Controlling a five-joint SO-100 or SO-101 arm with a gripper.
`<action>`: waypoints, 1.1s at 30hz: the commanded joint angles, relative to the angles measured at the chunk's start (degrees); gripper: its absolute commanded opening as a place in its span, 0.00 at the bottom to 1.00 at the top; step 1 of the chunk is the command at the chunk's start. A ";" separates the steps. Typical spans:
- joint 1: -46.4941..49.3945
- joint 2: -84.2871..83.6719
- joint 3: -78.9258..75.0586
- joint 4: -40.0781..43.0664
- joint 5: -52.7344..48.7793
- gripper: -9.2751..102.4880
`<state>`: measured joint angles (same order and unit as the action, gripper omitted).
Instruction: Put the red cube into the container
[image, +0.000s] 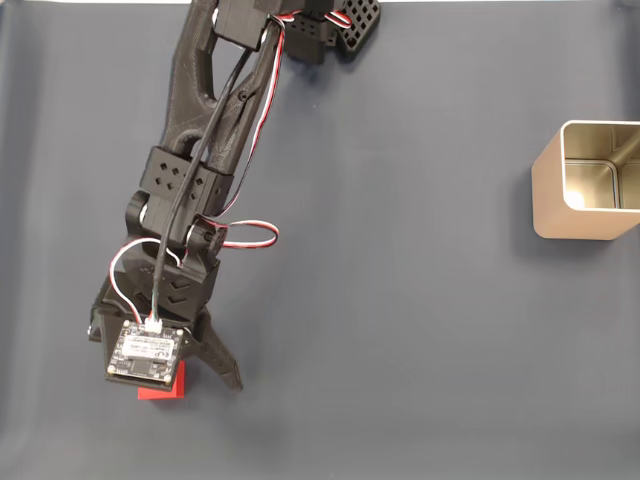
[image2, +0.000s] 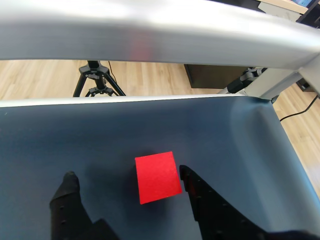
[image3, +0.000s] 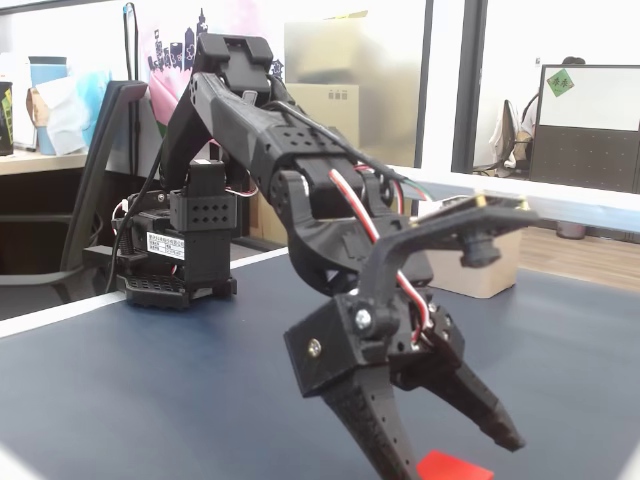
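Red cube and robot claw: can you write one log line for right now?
phase: reaching | gripper: open, straddling red cube | cube: on mat | container: apart, far right

In the wrist view the red cube (image2: 157, 177) lies on the table (image2: 225, 135) between my gripper (image2: 127, 180) fingers, close to the right one. In a fixed view the container (image: 588, 180) stands well apart, far right of my gripper (image: 165, 385).

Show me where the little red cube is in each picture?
A fixed view from above: the red cube peeks out at the bottom left, under the gripper.
Wrist view: it sits in the lower middle, between the two open fingers.
A fixed view from the side: a red corner shows at the bottom edge, below the fingertips.
Shared landmark: the black gripper, right over the cube in all three.
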<state>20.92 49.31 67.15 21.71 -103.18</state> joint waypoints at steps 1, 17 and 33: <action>-0.62 0.79 -3.25 -0.97 0.53 0.48; -0.88 0.44 -2.81 -2.81 0.53 0.34; -1.41 2.72 -0.35 -1.14 1.32 0.11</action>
<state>20.13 48.96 67.24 20.30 -102.57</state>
